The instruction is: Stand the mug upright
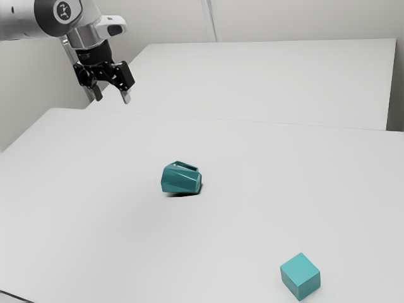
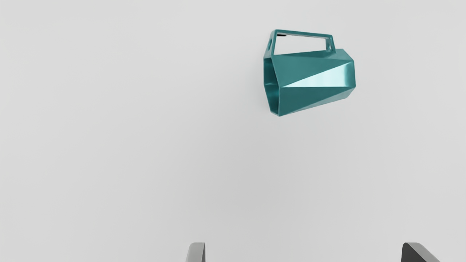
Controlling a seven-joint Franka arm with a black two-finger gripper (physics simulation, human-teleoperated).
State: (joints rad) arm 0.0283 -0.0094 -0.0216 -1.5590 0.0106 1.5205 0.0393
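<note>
Exterior view: upper left, the tool (image 1: 112, 98) hangs spread wide, empty; near centre, the mug (image 1: 181, 180) lies sideways on the worktop (image 1: 95, 227).

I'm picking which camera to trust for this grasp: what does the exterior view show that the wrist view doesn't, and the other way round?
Exterior view's own: the white arm, the teal cube toward the exterior view's lower right, and the pale walls.

Wrist view's own: a look into the open mouth of the mug, with part of its inner wall.

Shared: the mug lying on its side, its handle, the white table, and the end effector with its fingertips apart, clear of the mug.
</note>
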